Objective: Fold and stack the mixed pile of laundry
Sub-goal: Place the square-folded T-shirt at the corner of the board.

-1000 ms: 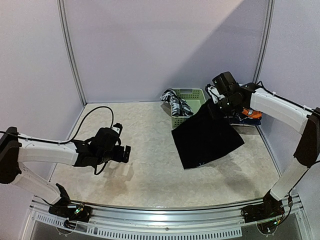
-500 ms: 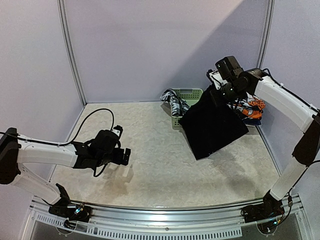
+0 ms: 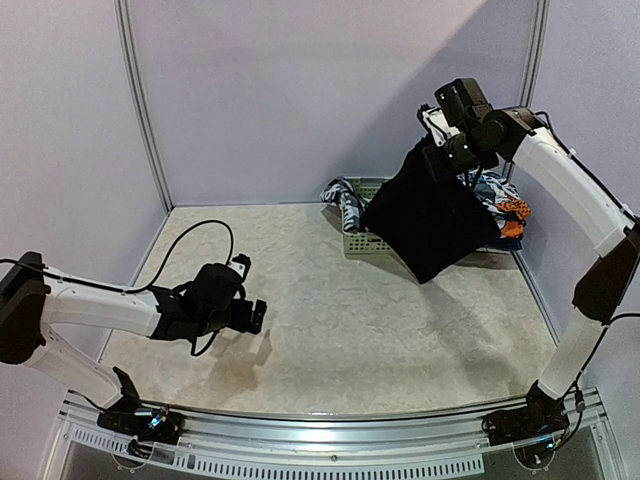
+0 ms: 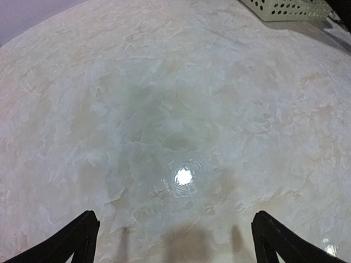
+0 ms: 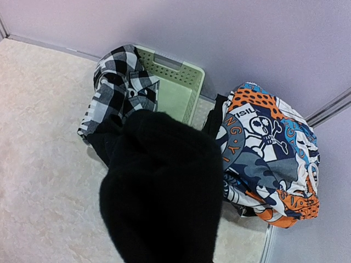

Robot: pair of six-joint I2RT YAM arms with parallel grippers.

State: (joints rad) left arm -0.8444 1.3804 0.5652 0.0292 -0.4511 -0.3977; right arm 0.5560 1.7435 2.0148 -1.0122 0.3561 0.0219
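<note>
So my right gripper (image 3: 438,152) is clamped on the top edge of the black cloth (image 3: 428,222), which hangs straight down under it, long axis vertical. The basket (image 3: 372,245), checked shirt (image 3: 345,205) and printed piece (image 3: 508,212) sit lower down nearby. My left gripper (image 3: 252,317) is wide open and holding nothing, well off to the cloth's left, so I reckon the cloth has to travel that way.

- Overhead light left a small glare spot (image 4: 184,176) on the table (image 4: 109,82) in the left wrist view.
- Both wrist views curved at the edges.
- The black cloth (image 5: 164,186) showed no detail.
</note>
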